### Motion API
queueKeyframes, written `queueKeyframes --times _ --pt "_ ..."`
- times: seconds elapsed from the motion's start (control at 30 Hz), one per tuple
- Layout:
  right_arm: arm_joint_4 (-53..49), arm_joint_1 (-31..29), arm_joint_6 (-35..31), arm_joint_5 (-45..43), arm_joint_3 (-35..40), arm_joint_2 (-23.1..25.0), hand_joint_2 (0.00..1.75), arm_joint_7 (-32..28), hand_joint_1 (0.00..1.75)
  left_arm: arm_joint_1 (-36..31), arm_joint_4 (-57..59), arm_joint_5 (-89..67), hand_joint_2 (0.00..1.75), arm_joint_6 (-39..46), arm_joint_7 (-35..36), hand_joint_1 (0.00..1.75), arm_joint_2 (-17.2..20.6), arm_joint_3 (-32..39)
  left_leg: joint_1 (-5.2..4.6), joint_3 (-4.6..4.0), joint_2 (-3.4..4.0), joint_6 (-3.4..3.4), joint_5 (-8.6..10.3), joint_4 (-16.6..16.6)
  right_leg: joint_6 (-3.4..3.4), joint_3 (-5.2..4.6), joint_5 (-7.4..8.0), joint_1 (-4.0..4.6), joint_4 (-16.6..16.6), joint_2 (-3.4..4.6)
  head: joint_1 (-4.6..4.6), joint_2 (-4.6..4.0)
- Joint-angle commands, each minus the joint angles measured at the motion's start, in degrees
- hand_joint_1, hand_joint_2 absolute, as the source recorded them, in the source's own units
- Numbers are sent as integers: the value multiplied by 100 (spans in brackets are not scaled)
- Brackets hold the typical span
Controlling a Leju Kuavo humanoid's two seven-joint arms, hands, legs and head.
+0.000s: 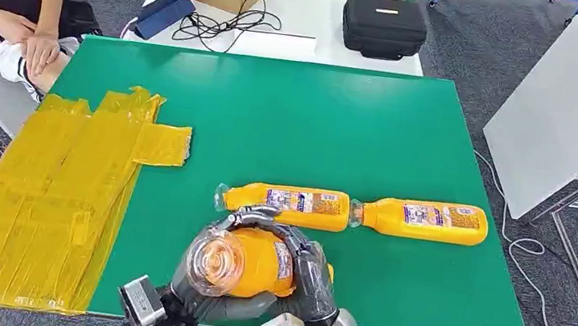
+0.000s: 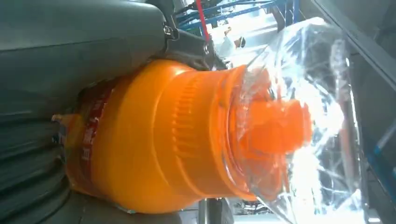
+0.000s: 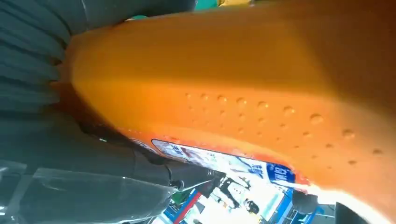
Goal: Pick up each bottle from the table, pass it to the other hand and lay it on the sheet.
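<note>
bottle [image 1: 243, 262] of orange liquid sits raised at the near edge of the green bench [image 1: 341, 128], its clear-capped end turned toward my head camera. i see both hands wrapped on it: the left hand [image 1: 198, 286] grips it from the left side, and the right hand [image 1: 308, 279] has its dark fingers [image 1: 308, 260] curled over the top and right of the body. in the left wrist view the clear cap cover [image 2: 299, 116] sits over an orange cap, and the bottle is full of orange. the right wrist view shows the orange wall close up, with a blue and white label [image 3: 224, 163].

two more bottles lie on their sides on the bench just beyond, end to end, both filled orange: the second bottle [image 1: 288, 204] nearest the hands and the third bottle [image 1: 426, 220] to its right, touching or nearly so. the yellow sheet [image 1: 45, 198] covers the bench's left part, well apart from all three. a person [image 1: 12, 0] sits beyond the sheet's far corner.
</note>
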Motion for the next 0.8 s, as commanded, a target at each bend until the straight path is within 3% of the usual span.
queueKeyframes --times 0.03,0.5,0.53,0.57,0.8 --pt "70 -190 14 -66 -100 -87 175 18 175 -36 126 35 175 -11 12 175 -3 104 -1 14 8 -4 -6 -3 7 14 -3 -1 -5 -1 0 0" --pt "-48 -147 -46 -83 -160 -116 175 4 175 -21 103 155 175 76 -64 175 -17 197 0 17 6 -5 -8 -1 9 18 -5 0 -5 -5 -2 0" --pt "-113 -119 -86 -100 -186 -123 175 -28 127 -9 90 174 175 92 -76 175 -12 220 -1 11 5 -3 -5 -3 7 10 -3 -1 -4 -2 0 0" --pt "-176 -91 -120 -100 -208 -140 175 -45 0 7 78 192 175 109 -91 175 -11 248 1 15 5 -5 -7 -2 8 16 -4 0 -6 -4 0 0" --pt "-882 244 -485 367 -488 -294 175 124 0 42 -203 16 175 452 -258 175 -31 512 0 8 -6 -3 -6 1 7 12 -7 0 -3 -14 0 0"
